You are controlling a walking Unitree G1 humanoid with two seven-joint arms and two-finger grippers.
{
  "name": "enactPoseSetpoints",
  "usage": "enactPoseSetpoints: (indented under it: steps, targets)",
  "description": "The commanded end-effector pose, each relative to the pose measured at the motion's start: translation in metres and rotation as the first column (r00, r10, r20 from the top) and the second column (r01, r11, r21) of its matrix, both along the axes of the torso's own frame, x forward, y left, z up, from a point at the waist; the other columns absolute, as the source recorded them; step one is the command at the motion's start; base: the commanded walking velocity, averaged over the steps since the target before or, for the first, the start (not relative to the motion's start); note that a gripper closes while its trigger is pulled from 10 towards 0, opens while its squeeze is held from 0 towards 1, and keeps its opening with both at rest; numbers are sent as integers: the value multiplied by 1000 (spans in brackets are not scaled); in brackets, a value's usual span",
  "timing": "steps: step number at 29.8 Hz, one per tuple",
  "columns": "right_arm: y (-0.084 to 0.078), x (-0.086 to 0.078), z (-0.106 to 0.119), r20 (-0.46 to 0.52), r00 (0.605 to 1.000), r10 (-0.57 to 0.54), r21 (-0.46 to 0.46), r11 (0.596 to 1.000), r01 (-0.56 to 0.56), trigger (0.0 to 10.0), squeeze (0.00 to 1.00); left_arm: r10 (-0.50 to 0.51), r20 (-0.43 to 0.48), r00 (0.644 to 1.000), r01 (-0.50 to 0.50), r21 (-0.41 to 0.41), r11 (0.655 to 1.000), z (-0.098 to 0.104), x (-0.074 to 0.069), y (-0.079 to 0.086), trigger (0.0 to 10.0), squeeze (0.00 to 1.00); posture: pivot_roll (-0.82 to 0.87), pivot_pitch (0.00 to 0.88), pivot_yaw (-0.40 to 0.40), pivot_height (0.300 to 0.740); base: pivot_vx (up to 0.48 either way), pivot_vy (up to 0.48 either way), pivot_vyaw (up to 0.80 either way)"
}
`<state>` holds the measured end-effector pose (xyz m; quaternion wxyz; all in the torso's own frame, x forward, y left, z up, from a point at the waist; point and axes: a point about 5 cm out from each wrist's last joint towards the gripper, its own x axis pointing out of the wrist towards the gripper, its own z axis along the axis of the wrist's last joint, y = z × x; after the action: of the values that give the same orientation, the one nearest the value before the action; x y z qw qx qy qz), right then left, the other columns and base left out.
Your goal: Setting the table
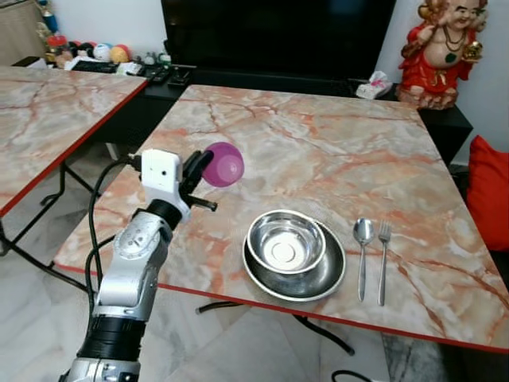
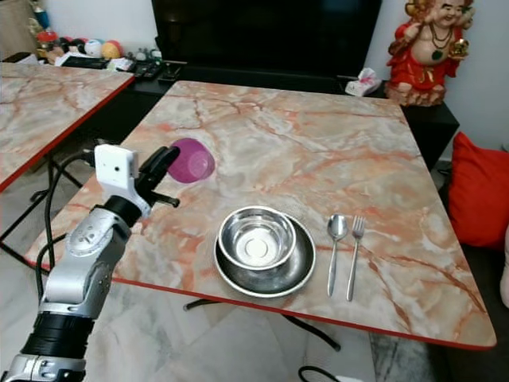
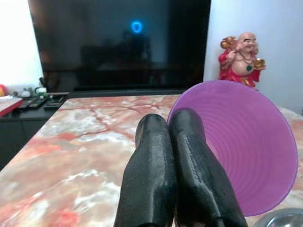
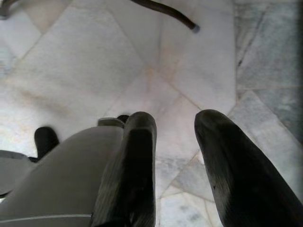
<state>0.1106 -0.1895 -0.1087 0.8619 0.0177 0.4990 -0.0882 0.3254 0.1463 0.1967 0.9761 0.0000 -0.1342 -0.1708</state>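
Note:
My left gripper (image 1: pixel 199 169) is raised over the left part of the marble table (image 1: pixel 318 143), shut on the rim of a purple plastic cup (image 1: pixel 223 164) that is tipped on its side. In the left wrist view the two fingers (image 3: pixel 156 156) press together against the cup (image 3: pixel 246 146), its mouth facing the camera. A steel bowl (image 1: pixel 286 241) sits inside a steel plate (image 1: pixel 301 288) near the front edge. A spoon (image 1: pixel 363 256) and a fork (image 1: pixel 383 263) lie side by side just right of the plate. My right gripper (image 4: pixel 175 127) hangs open over the tiled floor.
A second marble table (image 1: pixel 48 111) stands to the left across a gap. Behind the table are a dark TV (image 1: pixel 278 36), a low black shelf with remotes (image 1: pixel 167 76) and a red statue (image 1: pixel 441 52). A red cushion (image 1: pixel 489 191) is at the right.

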Motion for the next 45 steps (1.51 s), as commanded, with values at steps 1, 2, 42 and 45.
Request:
enactPoseSetpoints:
  steps: [1, 2, 42, 45]
  targets:
    - [-3, 0, 0, 2, 1000, -11, 0, 1000, 11, 10000, 0, -13, -4, 1000, 13, 1, 1000, 1, 0, 0, 10000, 0, 72, 0, -25, 736, 0, 0, -750]
    - [-3, 0, 0, 2, 1000, -9, -1, 1000, 9, 10000, 0, -13, -5, 1000, 13, 1, 1000, 1, 0, 0, 10000, 0, 72, 0, -26, 736, 0, 0, -750]
    - [-1, 7, 3, 41, 999, -23, 13, 1000, 23, 10000, 0, -24, -11, 1000, 23, -55, 998, 9, 1, -15, 10000, 0, 79, 0, -31, 740, 0, 0, -276]
    - [-1, 7, 3, 44, 999, -26, 15, 1000, 25, 10000, 0, -26, -9, 1000, 26, -55, 998, 10, 1, -15, 10000, 0, 77, 0, -30, 740, 0, 0, 0]
